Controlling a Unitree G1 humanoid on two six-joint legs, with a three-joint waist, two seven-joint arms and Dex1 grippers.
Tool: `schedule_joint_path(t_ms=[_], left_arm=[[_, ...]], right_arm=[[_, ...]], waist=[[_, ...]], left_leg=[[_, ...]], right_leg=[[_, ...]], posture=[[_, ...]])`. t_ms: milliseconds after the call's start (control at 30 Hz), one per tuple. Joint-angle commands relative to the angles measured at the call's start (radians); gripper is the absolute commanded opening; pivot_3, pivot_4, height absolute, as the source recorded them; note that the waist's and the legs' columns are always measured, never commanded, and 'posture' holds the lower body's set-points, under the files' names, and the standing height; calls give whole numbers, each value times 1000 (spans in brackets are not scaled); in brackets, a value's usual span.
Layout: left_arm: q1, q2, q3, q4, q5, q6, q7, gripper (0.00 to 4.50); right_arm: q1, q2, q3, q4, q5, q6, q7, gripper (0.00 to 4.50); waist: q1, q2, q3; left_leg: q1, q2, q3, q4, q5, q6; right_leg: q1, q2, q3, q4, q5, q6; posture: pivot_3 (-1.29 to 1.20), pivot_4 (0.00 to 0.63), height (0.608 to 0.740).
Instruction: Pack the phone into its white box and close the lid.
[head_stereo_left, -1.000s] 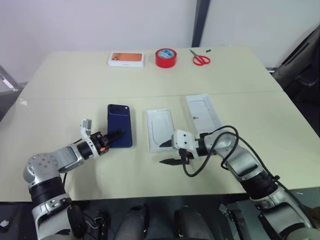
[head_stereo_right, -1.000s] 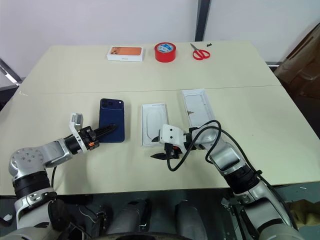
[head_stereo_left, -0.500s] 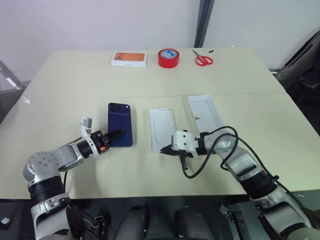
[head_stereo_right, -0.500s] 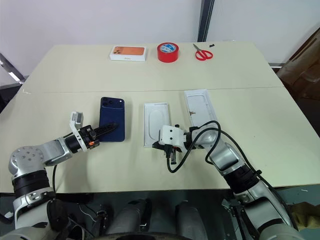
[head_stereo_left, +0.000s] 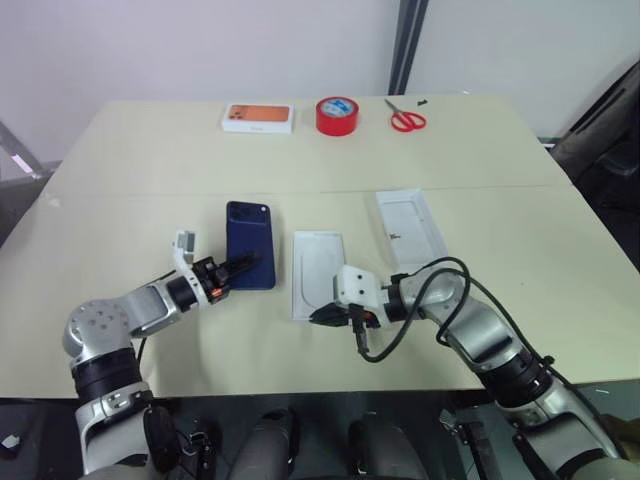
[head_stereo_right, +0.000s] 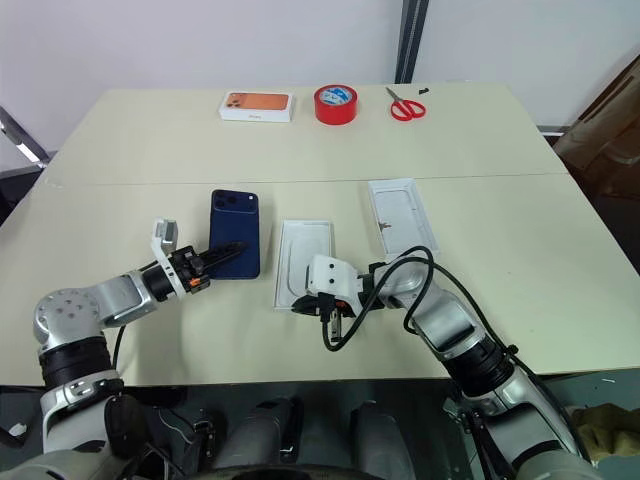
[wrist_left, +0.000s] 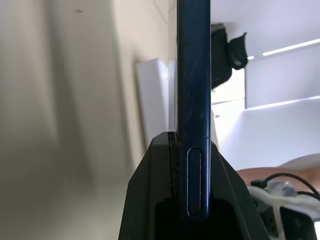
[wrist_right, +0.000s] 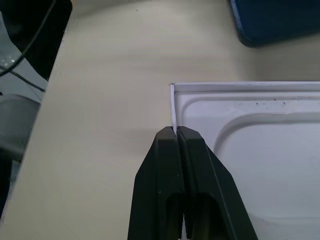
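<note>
The phone (head_stereo_left: 250, 259) was held flat just above the smooth, pale table (head_stereo_left: 150, 170), its dark blue back up and its little camera bump at the far corner. The left gripper (head_stereo_left: 243, 267) was clamped on the phone's left edge (the left wrist view showed that thin, shiny blue edge pinched between the black fingers).

Just beside the phone, at its 3 o'clock, lay a thin white tray (head_stereo_left: 318, 272) with a rounded dip pressed into it. The right gripper (head_stereo_left: 322, 316) was squeezed tight on the tray's thin near rim, close to its corner.

At 2 o'clock from that tray lay a long, flat white rectangle with a low rim (head_stereo_left: 409, 226); whether it was the box or the lid could not be told.

At 12 o'clock, along the far edge, sat a small white box with an orange picture (head_stereo_left: 258, 118), a round red roll of tape (head_stereo_left: 336, 115) and red-handled scissors (head_stereo_left: 405, 119).
</note>
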Motion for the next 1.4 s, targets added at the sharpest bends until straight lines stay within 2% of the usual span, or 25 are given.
schedule_joint_path(t_ms=[33, 167, 200, 300, 467, 700, 900, 967, 1000, 1200, 1400], left_arm=[[-24, -26, 16, -81, -83, 14, 41, 0], [-15, -67, 7, -120, -124, 24, 99, 0], [-11, -79, 4, -132, -134, 23, 114, 0], [-1, -109, -3, -155, -162, 22, 160, 0], [24, -171, -25, -207, -221, 17, 250, 0], [69, -214, -84, -236, -261, -8, 330, 0], [94, -204, -133, -232, -315, 2, 366, 0], [99, -195, -146, -227, -332, -4, 372, 979], [97, -193, -150, -224, -343, -7, 380, 1200], [99, -143, -192, -221, -385, -12, 399, 4119], [103, -65, -250, -244, -428, 1, 395, 4119]], right_arm=[[-1, 7, 20, -48, -9, -2, -17, 44], [-12, 6, 1, -39, 1, 14, -31, 44], [-14, 12, -14, -45, 21, 30, -33, 292], [-19, 13, -55, -65, 55, 29, -37, 1324], [-20, -43, -183, -126, 183, 85, 5, 3875], [-6, -167, -277, 34, 140, -21, -4, 3875], [-14, -141, -270, 52, 135, -45, -41, 3875], [-13, -132, -263, 49, 131, -48, -51, 3930], [-12, -129, -260, 49, 127, -51, -55, 3930], [-20, -126, -262, 82, 111, -73, -68, 3930], [-29, -109, -256, 97, 103, -83, -76, 3930]], waist=[[-1, 0, 0], [-1, 0, 0], [-1, 0, 0], [0, 0, 0], [2, -1, 0], [2, -1, 1], [0, -1, 1], [1, -2, 1], [1, -2, 1], [3, -1, 1], [1, -1, 1]], left_leg=[[0, 0, 0, 0, 0, 0], [0, 0, 0, 0, 0, 0], [0, 0, 0, 0, 0, 0], [0, 0, 0, 0, 0, 0], [0, 0, 0, 0, 0, 0], [0, 0, 0, 0, -2, 4], [0, 0, 1, 0, 0, 0], [0, 0, 1, 1, 0, 0], [0, 0, 1, 1, 0, 0], [0, 0, 1, 1, 0, 0], [0, 0, 1, 1, 0, 0]], right_leg=[[0, 0, 0, 0, 0, 0], [0, 0, 0, 0, 0, 0], [0, 0, 0, 0, 0, 0], [0, 0, 0, 0, 0, 0], [0, 0, 0, 0, 0, 0], [0, 0, 0, 0, 0, 0], [0, 0, 1, 0, 0, 0], [0, 0, 1, 0, 0, 0], [0, 0, 1, 0, 0, 0], [0, 0, 1, 0, 0, 0], [0, 0, 1, 0, 0, 0]], posture=[[0, 150, 734], [0, 150, 734], [0, 150, 734], [0, 150, 734], [0, 150, 734], [0, 150, 734], [0, 150, 734], [0, 150, 734], [0, 150, 734], [0, 150, 734], [0, 150, 734]])
